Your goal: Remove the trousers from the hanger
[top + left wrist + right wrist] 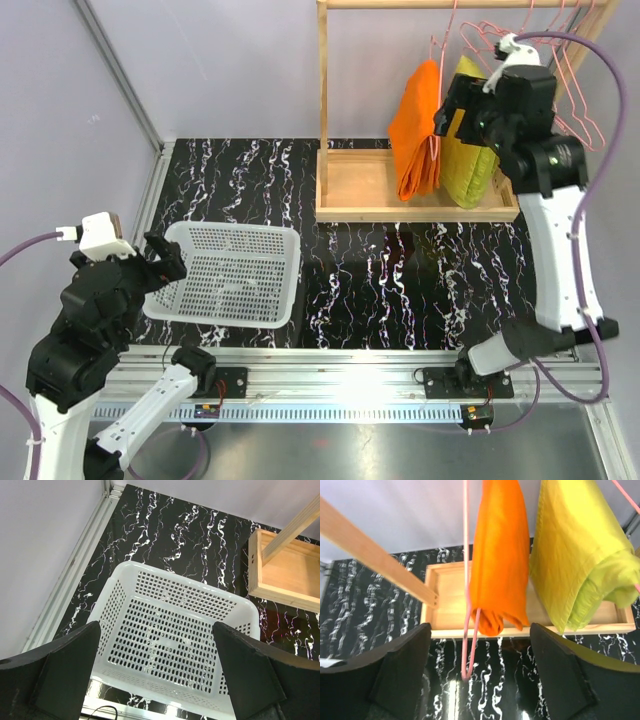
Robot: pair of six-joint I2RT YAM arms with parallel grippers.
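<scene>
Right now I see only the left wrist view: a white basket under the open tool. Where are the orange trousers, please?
Observer: The trousers hang folded over a pink hanger on the wooden rack, at the far right part of the table.
Operator: And where is the right tool?
Observer: The right tool is raised in front of the trousers, jaws apart, gripping nothing.
</scene>
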